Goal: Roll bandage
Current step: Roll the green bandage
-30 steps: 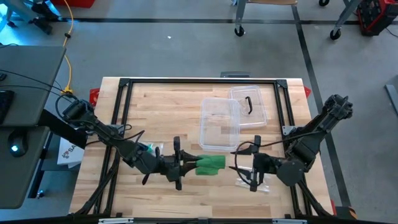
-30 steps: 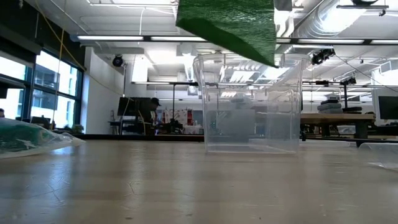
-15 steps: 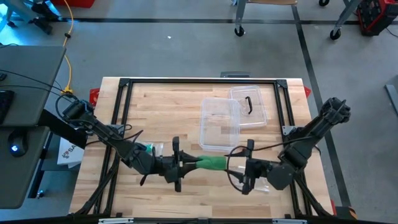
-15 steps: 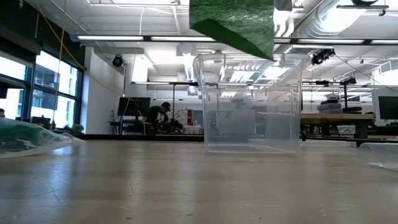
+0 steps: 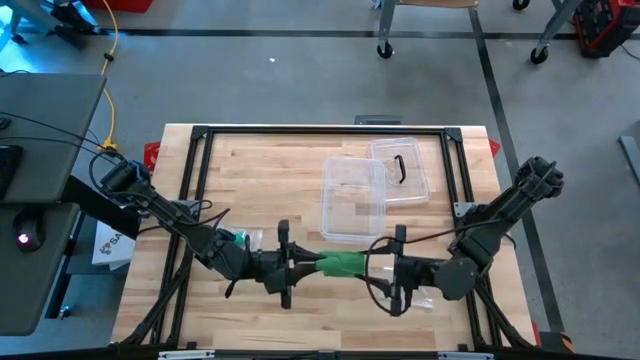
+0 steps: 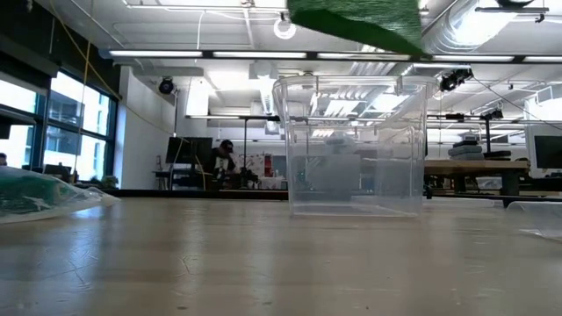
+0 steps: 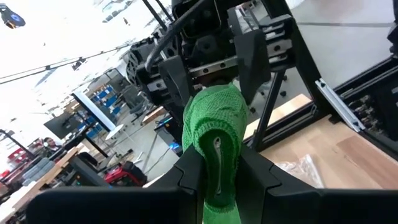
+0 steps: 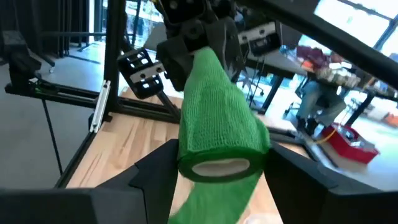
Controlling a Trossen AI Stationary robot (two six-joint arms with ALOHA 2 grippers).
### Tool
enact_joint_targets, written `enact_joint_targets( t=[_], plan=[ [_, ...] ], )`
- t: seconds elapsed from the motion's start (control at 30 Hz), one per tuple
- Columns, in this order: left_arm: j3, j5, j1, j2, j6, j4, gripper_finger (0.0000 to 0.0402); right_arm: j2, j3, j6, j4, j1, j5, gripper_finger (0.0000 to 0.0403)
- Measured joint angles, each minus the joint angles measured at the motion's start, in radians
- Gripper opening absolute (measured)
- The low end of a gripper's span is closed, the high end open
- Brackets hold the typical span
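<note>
One green bandage [image 5: 340, 263], held in the air above the front-centre of the table [image 5: 250, 170], strung between the two grippers. It's partly rolled: the right wrist view shows a cylinder w/ an open core [image 8: 219, 134] and a loose flap hanging under it. The low view catches only its underside [image 6: 360, 19], up at the frame's top, well clear of the wood.

Left gripper [image 5: 296, 264] has its jaws narrow, pinched on the bandage's left end; the left wrist view shows the cloth bunched between the fingers [image 7: 189, 177]. Right gripper [image 5: 383, 271] has jaws set wide around the roll end, fingers [image 8: 155, 165] flanking it on either side. Can't tell if the pads actually press the roll or just bracket it.

Risks, as I judge them:
- Right side's hold looks loose, so the roll could slip out and drop or unwind.
- Too much pull between the arms could yank the cloth from the left pinch.
- The hanging flap may snag or wind crooked if tension goes uneven.
- The grippers are close and could knock fingers.

Count: 1 bandage, 2 arms, 1 clear tub [image 5: 352, 200], 1 clear lid [image 5: 400, 168] touching it on the far right side, 1 plastic wrapper [image 5: 415, 295] by the right gripper, 1 more bit of packaging [image 5: 240, 240] near the left arm. One person [image 6: 221, 162] far back in the room.
</note>
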Motion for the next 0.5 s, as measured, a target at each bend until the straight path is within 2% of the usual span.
enact_joint_targets(
  t=[0.2,0.4,0.5],
  plan=[
    [0.000,0.002,0.000,0.000,-0.022,0.017,0.0051,0.001,0.000,-0.082,0.014,-0.004,-0.023,0.0187],
    [-0.001,0.028,-0.004,0.002,-0.119,0.013,0.0053,0.002,0.000,-0.123,0.027,-0.024,-0.224,0.0105],
    [-0.001,0.041,-0.003,0.000,-0.180,0.013,0.0064,0.003,0.000,-0.144,0.038,-0.031,-0.230,0.0074]
  ],
)
